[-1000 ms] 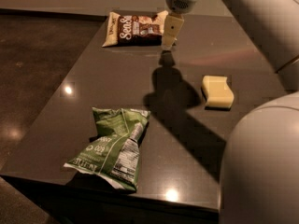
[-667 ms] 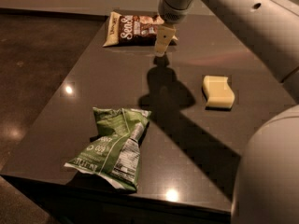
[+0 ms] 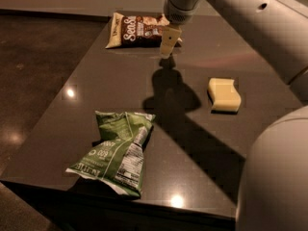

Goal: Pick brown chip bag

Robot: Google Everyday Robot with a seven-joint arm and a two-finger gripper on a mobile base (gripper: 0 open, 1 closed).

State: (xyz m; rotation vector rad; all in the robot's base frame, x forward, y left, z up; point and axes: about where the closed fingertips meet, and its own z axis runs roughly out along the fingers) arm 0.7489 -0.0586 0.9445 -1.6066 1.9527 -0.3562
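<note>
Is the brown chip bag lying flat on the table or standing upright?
Lying flat: the brown chip bag shows its printed face upward; the gripper hovers over one end.

Right end of brown chip bag (image 3: 137,30) — behind jaws.

Brown chip bag (image 3: 137,30) flat, gripper (image 3: 169,43) at right end
</note>
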